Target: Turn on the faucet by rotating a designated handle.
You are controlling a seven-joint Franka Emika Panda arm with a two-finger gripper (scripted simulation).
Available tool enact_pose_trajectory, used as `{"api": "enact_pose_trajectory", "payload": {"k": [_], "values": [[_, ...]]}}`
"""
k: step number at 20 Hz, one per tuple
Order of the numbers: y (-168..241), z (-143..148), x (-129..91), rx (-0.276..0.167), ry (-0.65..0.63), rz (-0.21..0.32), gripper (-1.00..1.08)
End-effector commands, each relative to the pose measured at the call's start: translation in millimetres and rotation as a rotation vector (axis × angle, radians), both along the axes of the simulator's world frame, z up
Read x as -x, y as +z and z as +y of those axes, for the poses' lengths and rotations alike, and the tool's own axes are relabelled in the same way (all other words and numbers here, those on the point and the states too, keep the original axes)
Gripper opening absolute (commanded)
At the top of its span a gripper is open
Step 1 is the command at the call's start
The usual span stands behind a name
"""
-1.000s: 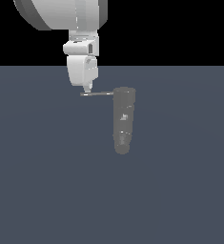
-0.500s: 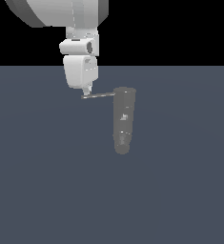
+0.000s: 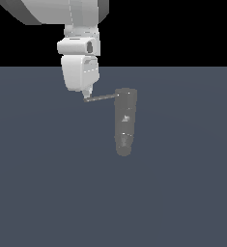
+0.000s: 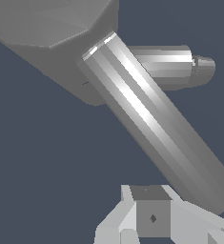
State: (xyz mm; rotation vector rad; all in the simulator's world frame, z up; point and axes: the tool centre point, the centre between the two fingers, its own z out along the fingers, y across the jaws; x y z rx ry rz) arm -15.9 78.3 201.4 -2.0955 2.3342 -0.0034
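In the exterior view the faucet [image 3: 124, 120] is a dull grey tapering post with a rounded lower end. The handle [image 3: 101, 98] is a thin dark rod running from the post's top towards the exterior view's left. My gripper [image 3: 88, 94] hangs under the white hand, its tip touching the rod's free end. The fingers look pressed together with nothing between them. In the wrist view the handle [image 4: 151, 119] crosses the picture as a thick shiny cylinder joined to the faucet [image 4: 46, 24]. My gripper [image 4: 151, 218] sits just beside the rod's free end.
A flat blue-grey floor [image 3: 47, 183] lies all around the faucet. A short stub with a rounded end [image 4: 180, 66] sticks out behind the handle in the wrist view. The white arm comes down from above at the exterior view's left.
The hand has shifted slightly down and towards the exterior view's left. The handle's free end has swung a little lower in the picture with it. The post has not moved.
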Motion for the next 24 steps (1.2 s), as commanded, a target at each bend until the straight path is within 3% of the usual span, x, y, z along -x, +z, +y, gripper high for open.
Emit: {"api": "enact_pose_trajectory", "payload": {"k": [1,24], "values": [[0,-7,7,0.002,-0.004,0.002,-1.0],[0,-53,68,0.001,0.001,0.004,-1.0]]}}
